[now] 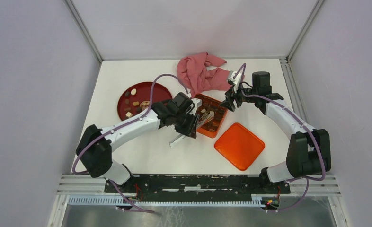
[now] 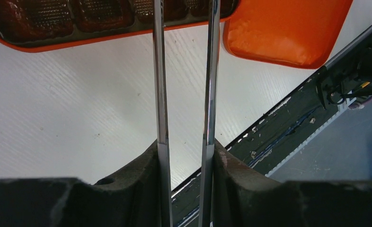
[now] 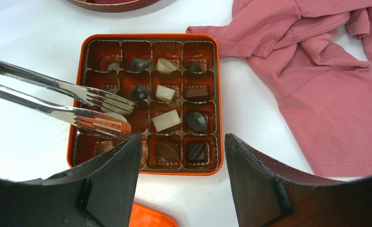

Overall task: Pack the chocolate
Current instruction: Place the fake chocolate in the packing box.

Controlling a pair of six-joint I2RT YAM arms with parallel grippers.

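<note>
Your left gripper [image 2: 186, 146]: clamped on the tongs [image 3: 103, 123]
Tongs: prongs apart, over the tin [image 3: 148, 35]
Your right gripper [image 3: 183, 138]: jaws spread wide
Chocolate [image 3: 166, 120]: in tin compartments

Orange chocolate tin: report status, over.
Left gripper shut on metal tongs, tips over the orange gridded tin. Right gripper open, empty, above it. Chocolate pieces fill part of tin; more on round dark-red plate. Nothing blocking; pink cloth beside tin.
</note>
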